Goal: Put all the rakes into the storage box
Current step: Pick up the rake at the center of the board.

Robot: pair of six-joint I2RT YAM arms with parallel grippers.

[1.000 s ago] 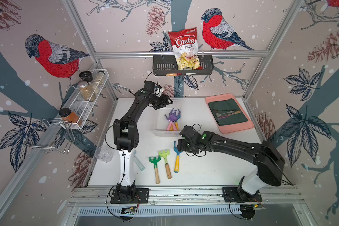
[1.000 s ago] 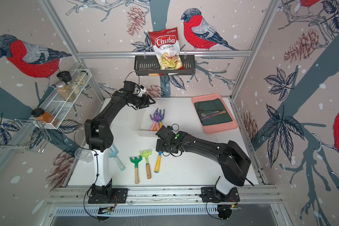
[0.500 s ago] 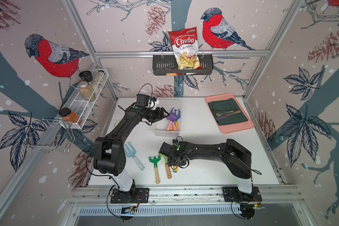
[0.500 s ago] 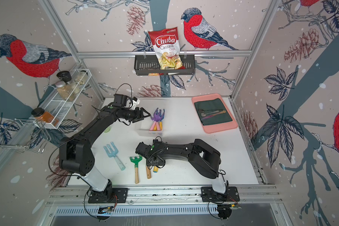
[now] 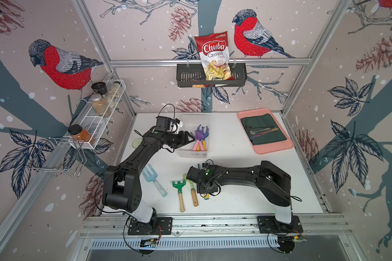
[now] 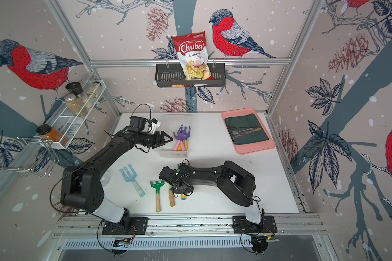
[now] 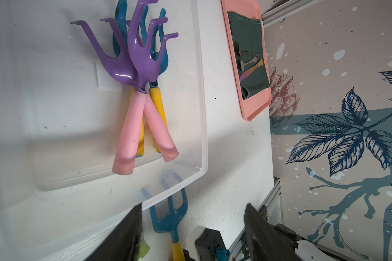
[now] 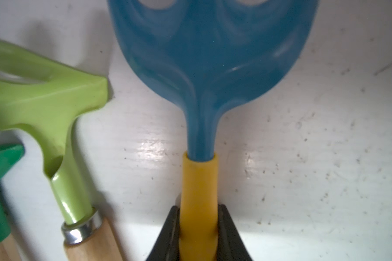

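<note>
1. My right gripper (image 8: pixel 199 214) is pinching the yellow handle of the rake (image 8: pixel 213 56), which is lying on the table (image 8: pixel 303 158).
2. I'm aiming to lift straight up, clearing the green tool (image 8: pixel 43 101) beside it.
3. My left gripper (image 5: pixel 190 140) is hanging spread by the storage box (image 5: pixel 187 121).

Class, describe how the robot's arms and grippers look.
The left arm and right arm are matte black jointed links on white lower segments and black base plates. Thin black cables loop beside them; a small green light sits near each wrist. The left gripper and right gripper have black tapered fingers.
</note>
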